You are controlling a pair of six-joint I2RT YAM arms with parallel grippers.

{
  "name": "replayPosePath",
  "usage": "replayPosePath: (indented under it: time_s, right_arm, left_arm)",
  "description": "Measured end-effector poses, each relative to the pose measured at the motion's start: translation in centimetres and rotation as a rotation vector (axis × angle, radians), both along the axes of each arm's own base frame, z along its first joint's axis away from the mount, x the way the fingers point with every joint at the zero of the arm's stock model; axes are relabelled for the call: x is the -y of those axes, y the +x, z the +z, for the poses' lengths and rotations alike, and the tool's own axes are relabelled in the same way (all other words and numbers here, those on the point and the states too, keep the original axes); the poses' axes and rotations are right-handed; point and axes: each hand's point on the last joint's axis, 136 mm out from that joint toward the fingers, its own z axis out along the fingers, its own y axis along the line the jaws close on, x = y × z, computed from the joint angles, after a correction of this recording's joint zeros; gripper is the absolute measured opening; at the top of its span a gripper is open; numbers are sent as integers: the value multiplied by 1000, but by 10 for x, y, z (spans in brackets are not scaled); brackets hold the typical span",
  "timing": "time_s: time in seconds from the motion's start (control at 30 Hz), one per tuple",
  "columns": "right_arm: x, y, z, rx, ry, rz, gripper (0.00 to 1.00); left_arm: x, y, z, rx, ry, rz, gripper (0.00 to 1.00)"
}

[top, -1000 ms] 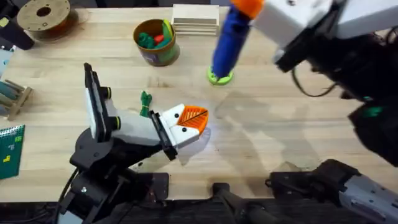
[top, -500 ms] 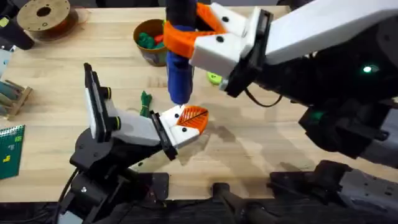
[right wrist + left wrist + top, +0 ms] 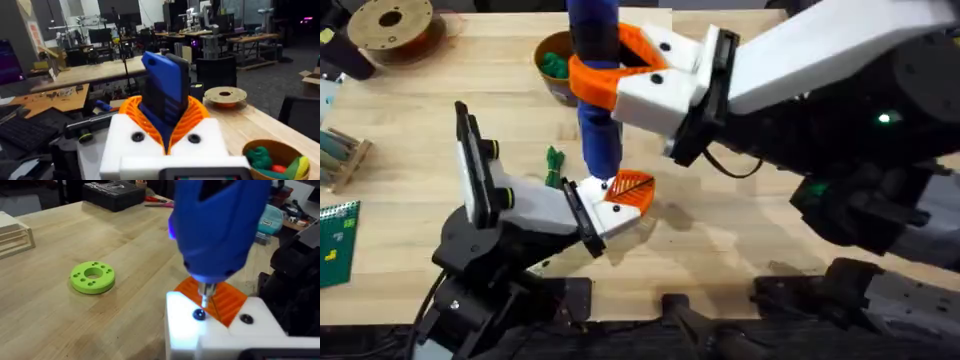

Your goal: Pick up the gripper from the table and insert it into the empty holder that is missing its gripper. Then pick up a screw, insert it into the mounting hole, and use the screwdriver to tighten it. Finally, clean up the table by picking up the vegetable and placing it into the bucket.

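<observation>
Since a moment ago our right hand (image 3: 620,75), clamped round the stiff, smooth screwdriver (image 3: 595,110), has swung it upright over the holder (image 3: 210,325), tip at the screw (image 3: 199,314), gripped best mid-barrel.

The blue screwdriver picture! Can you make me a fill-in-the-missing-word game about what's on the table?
1. The right gripper is shut on the ____ screwdriver.
2. The screwdriver's metal tip points down at a screw in the ____ holder.
3. The gripper seated in the holder is ____ and ribbed.
4. The ring-shaped disc lying on the table is bright ____.

Missing words: blue; white; orange; green
</observation>
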Motion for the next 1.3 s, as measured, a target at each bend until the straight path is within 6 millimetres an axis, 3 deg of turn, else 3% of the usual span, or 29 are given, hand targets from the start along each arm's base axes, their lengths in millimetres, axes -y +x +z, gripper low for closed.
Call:
replayPosePath:
  time_s: [1.3]
  right_arm:
    - [-5, 2, -9, -14, -19, 10, 30]
  left_arm:
    - [0, 0, 0, -1, 0, 0, 4]
